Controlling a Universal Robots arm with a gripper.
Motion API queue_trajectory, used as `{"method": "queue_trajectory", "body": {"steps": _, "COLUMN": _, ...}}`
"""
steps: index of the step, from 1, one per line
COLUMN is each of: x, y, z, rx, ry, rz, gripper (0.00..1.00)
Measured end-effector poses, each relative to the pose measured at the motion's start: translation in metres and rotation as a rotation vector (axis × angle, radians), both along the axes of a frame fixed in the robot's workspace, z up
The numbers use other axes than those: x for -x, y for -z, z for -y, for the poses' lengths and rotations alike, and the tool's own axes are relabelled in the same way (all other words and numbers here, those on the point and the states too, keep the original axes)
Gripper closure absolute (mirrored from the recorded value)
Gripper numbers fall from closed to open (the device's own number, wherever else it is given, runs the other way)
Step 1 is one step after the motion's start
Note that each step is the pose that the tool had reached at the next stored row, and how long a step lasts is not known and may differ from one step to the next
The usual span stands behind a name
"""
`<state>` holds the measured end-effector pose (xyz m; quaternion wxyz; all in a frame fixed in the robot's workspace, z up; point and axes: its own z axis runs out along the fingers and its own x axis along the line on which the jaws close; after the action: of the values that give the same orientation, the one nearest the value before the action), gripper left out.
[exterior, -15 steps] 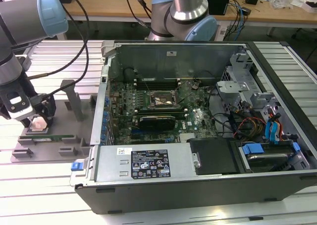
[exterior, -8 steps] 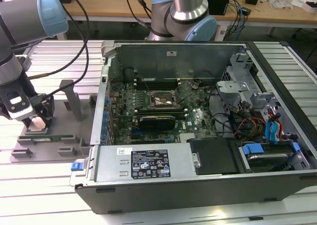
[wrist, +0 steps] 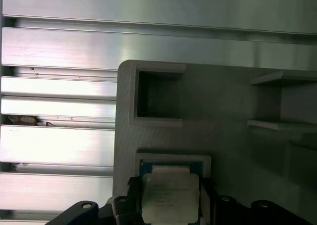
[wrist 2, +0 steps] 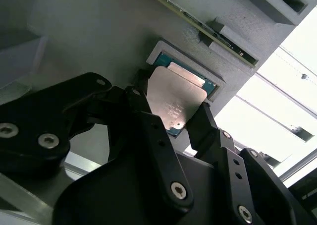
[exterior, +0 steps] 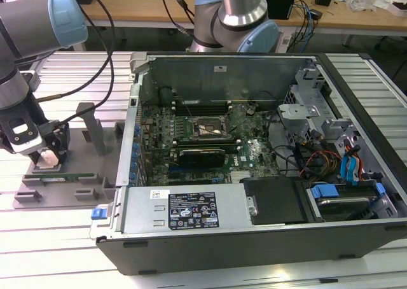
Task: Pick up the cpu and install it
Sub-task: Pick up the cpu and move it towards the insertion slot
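Exterior view, holder: a flat, matt grey plastic block (exterior: 63, 182) with upright posts, lying on a ribbed aluminium table (exterior: 57, 238).
Exterior view, gripper: black and angular (exterior: 49, 150), set down over the holder's end farthest from the computer case (exterior: 254, 238).
Exterior view, cpu: a small pale square (exterior: 48, 159) at the holder's top face, right under the gripper.
Exterior view, case: an open dark metal box just beside the holder, with a green motherboard (exterior: 191, 146) inside.
Second wrist view, cpu: a brushed silvery plate with clipped corners on a green board (wrist 2: 176, 98), at the holder's (wrist 2: 99, 31) square recess with a raised rim. Whether it is seated or slightly lifted, I cannot tell.
Second wrist view, grip: smooth black fingers (wrist 2: 141, 108) press on two opposite edges of the plate, so the gripper is clenched on the cpu.
Second wrist view, extra: a long thin green strip (wrist 2: 198, 24) lies in a slot of the holder, beyond the recess.
First wrist view, cpu: the same plate seen flat-on (wrist: 171, 197), between the finger ends at the recess.
First wrist view, extra: a deeper square pocket (wrist: 158, 93) in the holder next to the recess, and bright table slats along the holder's edge.
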<state>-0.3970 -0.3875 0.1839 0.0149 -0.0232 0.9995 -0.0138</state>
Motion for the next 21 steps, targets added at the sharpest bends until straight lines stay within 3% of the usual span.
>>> {"method": "queue_trajectory", "body": {"steps": 16, "x": 0.0000, "y": 0.0007, "z": 0.0000, "rx": 0.0000, "ry": 0.000, "rz": 0.0000, "gripper": 0.45}}
{"method": "queue_trajectory", "body": {"steps": 21, "x": -0.0002, "y": -0.0039, "z": 0.0000, "rx": -0.0001, "ry": 0.000, "rz": 0.0000, "gripper": 0.45}}
